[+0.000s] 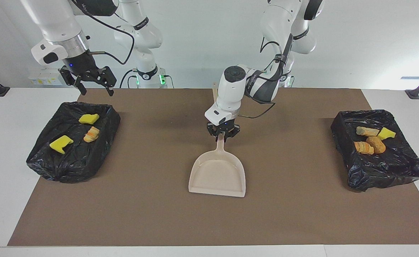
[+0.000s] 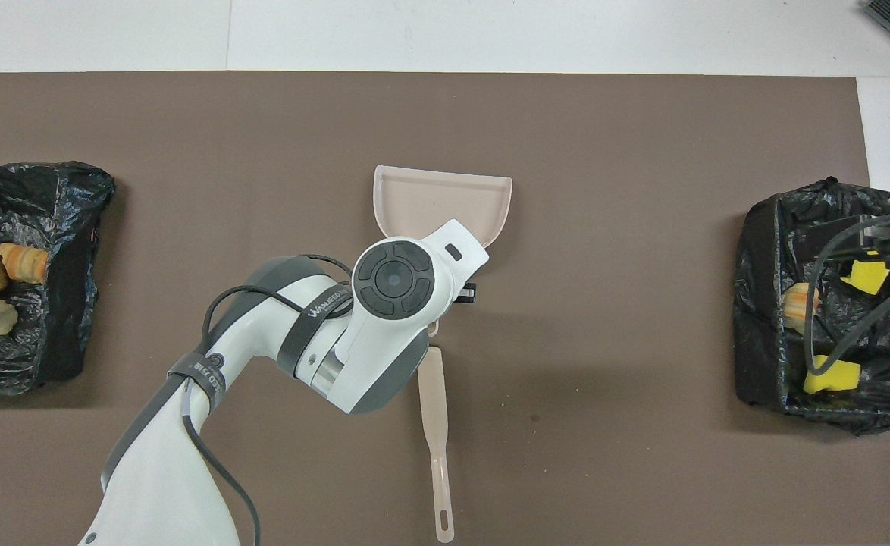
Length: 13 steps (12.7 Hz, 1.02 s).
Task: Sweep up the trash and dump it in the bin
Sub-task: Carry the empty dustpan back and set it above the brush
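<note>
While the brush (image 2: 434,425) lies nearer the robots than the dustpan (image 1: 217,175), the left gripper (image 1: 223,135) sits at the dustpan's handle; whether it grips cannot be told. All seven trash chunks (image 1: 369,144) lie in the bins (image 1: 391,171) at either end, so dumping looks done. Next comes letting go and lifting straight up. The right gripper (image 1: 93,82) waits over one bin, open and empty.
</note>
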Motion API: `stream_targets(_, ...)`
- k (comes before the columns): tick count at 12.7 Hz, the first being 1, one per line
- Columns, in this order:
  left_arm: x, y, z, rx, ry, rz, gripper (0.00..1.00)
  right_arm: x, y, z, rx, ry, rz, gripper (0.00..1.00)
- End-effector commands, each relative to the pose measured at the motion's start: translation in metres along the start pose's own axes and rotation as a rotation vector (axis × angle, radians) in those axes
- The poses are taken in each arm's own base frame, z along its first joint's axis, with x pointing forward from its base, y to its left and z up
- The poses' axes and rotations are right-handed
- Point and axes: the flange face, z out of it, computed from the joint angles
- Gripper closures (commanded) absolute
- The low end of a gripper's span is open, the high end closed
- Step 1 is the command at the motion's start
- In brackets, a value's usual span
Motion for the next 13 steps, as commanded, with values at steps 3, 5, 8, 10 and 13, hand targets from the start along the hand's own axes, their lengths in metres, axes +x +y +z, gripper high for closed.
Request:
stream_targets(3, 0.027, -0.063, -0.047, 0.011, 0.004, -0.129, 0.0, -0.004, -0.001, 0.001, 0.005, 0.008, 0.015, 0.0)
stream_targets(5, 0.045, -0.108, -0.066, 0.017, 0.017, -0.17, 0.0, -0.004, -0.001, 0.001, 0.005, 0.008, 0.015, 0.0)
stream_targets(8, 0.053, -0.184, -0.101, 0.057, -0.041, -0.121, 0.0, -0.004, -0.001, 0.001, 0.005, 0.008, 0.015, 0.0)
stream_targets(10, 0.047, -0.228, -0.135, 0.071, -0.079, -0.052, 0.0, -0.004, -0.001, 0.001, 0.005, 0.008, 0.015, 0.0)
stream_targets(13, 0.037, -0.282, -0.176, 0.078, -0.121, 0.013, 0.0, -0.004, -0.001, 0.001, 0.005, 0.008, 0.015, 0.0)
